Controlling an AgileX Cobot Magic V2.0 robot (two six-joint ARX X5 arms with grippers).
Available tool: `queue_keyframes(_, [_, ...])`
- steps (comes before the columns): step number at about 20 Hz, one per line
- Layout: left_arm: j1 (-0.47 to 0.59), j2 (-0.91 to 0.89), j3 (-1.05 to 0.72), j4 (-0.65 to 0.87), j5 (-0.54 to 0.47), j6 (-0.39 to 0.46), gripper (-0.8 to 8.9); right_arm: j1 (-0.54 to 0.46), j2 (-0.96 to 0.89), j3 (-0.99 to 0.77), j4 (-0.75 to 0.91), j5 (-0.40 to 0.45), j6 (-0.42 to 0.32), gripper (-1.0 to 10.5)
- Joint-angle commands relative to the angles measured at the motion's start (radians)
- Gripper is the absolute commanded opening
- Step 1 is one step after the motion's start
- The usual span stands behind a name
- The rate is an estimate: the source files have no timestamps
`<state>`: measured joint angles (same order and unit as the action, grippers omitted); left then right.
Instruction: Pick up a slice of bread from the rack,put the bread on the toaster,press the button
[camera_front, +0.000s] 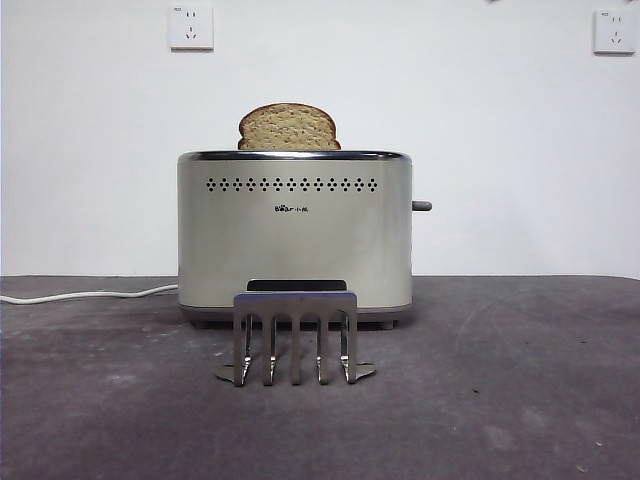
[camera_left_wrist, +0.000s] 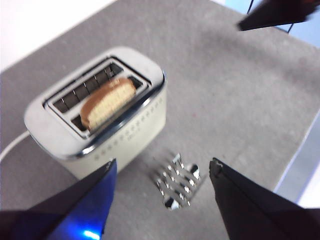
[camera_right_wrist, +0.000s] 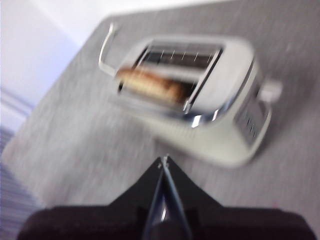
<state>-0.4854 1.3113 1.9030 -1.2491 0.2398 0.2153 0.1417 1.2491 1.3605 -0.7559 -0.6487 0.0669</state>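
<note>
The cream toaster (camera_front: 295, 235) stands mid-table with the slice of bread (camera_front: 289, 128) upright in a slot, its rounded top sticking out. The bread also shows in the left wrist view (camera_left_wrist: 107, 101) and, blurred, in the right wrist view (camera_right_wrist: 150, 84). The small steel rack (camera_front: 296, 335) stands empty in front of the toaster (camera_left_wrist: 95, 112); the left wrist view shows the rack too (camera_left_wrist: 178, 181). The dark button (camera_front: 421, 206) sticks out of the toaster's right end. My left gripper (camera_left_wrist: 162, 175) is open and empty, high above the rack. My right gripper (camera_right_wrist: 164, 162) is shut and empty, above the table near the toaster (camera_right_wrist: 210, 100).
A white cord (camera_front: 85, 295) runs left from the toaster across the grey table (camera_front: 500, 400). Two wall sockets (camera_front: 191, 27) sit on the white wall behind. The table's edge (camera_left_wrist: 295, 165) shows in the left wrist view. The other arm's dark tip (camera_left_wrist: 275, 17) shows there too.
</note>
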Motion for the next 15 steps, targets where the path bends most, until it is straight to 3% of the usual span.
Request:
queue_keyframes(1, [-0.001,-0.001,-0.004,-0.026,0.004,-0.007,3.14,0.006,-0.051,-0.007,-0.154,-0.002,-0.105,-0.1])
queue_keyframes(7, [-0.001,-0.001,-0.004,-0.07,0.004,-0.007,3.14,0.006,-0.136,-0.007,-0.384,-0.002,-0.179,-0.1])
queue_keyframes(13, [-0.001,-0.001,-0.004,-0.085,0.004,-0.006,3.09,0.006,-0.179,-0.007,-0.449,-0.003,-0.204,-0.1])
queue_keyframes(14, [-0.001,-0.001,-0.004,-0.087,0.004,-0.006,2.88,0.005,-0.182,-0.007,-0.449,-0.002,-0.204,0.0])
queue_keyframes(15, [-0.001,-0.001,-0.004,-0.091,0.004,-0.006,1.82,0.005,-0.182,-0.007,-0.449,-0.002,-0.204,0.0])
